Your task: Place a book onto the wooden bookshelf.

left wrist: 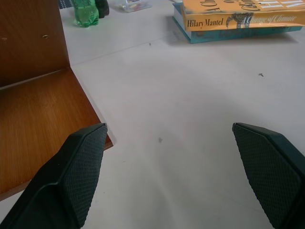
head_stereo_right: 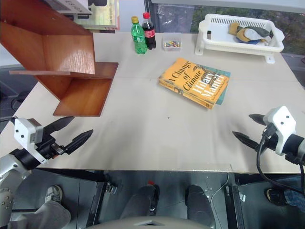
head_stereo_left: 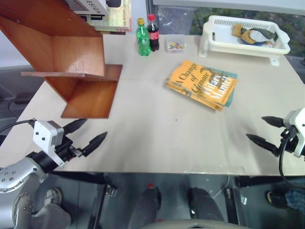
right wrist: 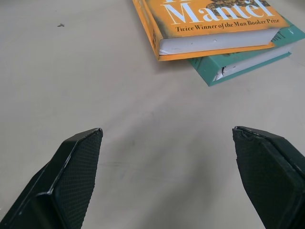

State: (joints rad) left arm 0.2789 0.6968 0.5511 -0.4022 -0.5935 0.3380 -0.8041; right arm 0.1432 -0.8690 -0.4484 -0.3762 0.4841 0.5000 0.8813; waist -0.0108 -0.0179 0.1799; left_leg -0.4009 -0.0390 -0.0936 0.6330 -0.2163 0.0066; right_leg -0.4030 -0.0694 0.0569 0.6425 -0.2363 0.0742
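The orange-yellow book [head_stereo_left: 199, 83] lies flat on top of a teal-green book [head_stereo_left: 230, 93], right of the table's middle; its spine [left wrist: 238, 21] and lower edge [right wrist: 214, 40] show in the wrist views. The wooden bookshelf [head_stereo_left: 71, 57] stands at the table's far left, its lower board [left wrist: 38, 124] close ahead of my left gripper. My left gripper [head_stereo_left: 90, 132] hovers open over the near left edge, holding nothing. My right gripper [head_stereo_left: 267, 130] is open and holds nothing at the near right edge, well short of the book.
A green bottle [head_stereo_left: 143, 38] and a cola bottle [head_stereo_left: 153, 32] stand at the back beside a small clear box [head_stereo_left: 175, 45]. A white basket [head_stereo_left: 245, 36] with cloths sits at the far right. Books [head_stereo_left: 107, 14] rest on top of the shelf. Bare tabletop [head_stereo_left: 167, 138] lies between the grippers.
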